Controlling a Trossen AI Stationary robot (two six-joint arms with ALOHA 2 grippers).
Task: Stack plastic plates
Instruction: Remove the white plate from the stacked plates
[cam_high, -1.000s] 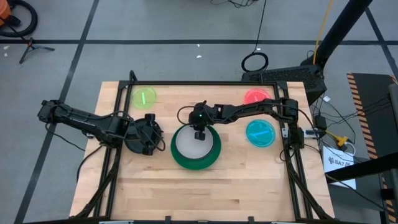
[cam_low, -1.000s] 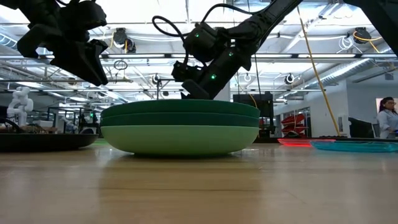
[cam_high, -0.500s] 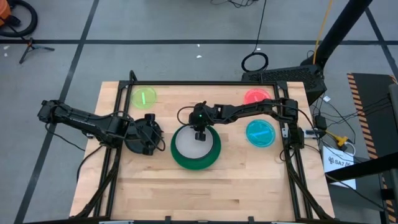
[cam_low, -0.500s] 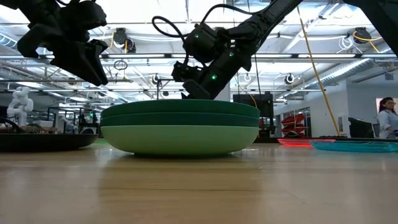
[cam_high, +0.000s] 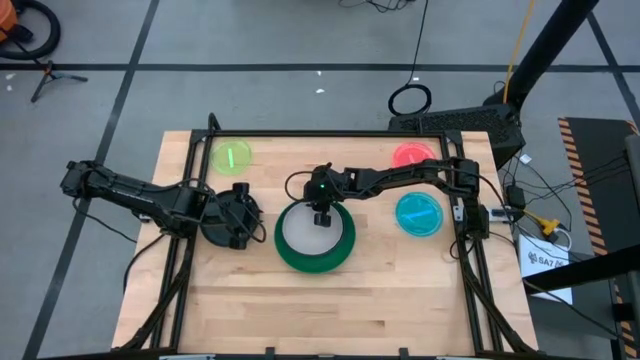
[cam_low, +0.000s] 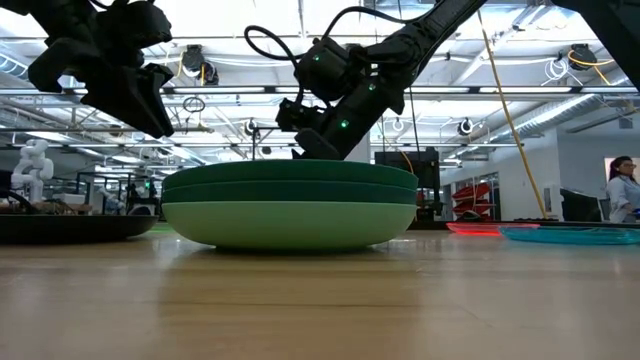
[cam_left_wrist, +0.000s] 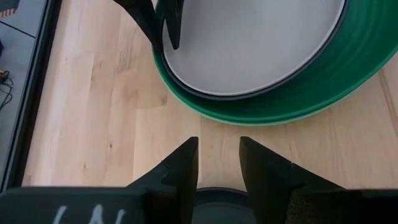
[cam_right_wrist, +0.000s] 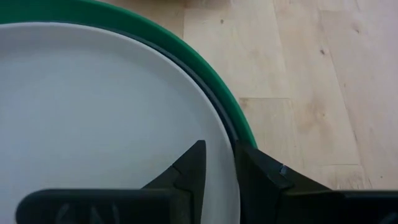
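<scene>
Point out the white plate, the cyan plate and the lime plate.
white plate (cam_high: 303, 230): high view, bare centre, inside the green stack.
cyan plate (cam_high: 419, 214): high view, middle of the disc, by the right arm.
lime plate (cam_high: 232, 156): high view, middle of the disc, at the far left corner.

Surroundings of the wooden counter (cam_high: 330, 300)

A coiled black cable (cam_high: 409, 99) is seen on the grey floor (cam_high: 250, 40) behind it; a person (cam_low: 620, 190) (far right, low view) is seen in the room beyond.

white plate (cam_high: 312, 232) atop green stack (cam_high: 300, 262), lime (cam_high: 232, 156), red (cam_high: 410, 155), cyan (cam_high: 418, 213) apart
</scene>
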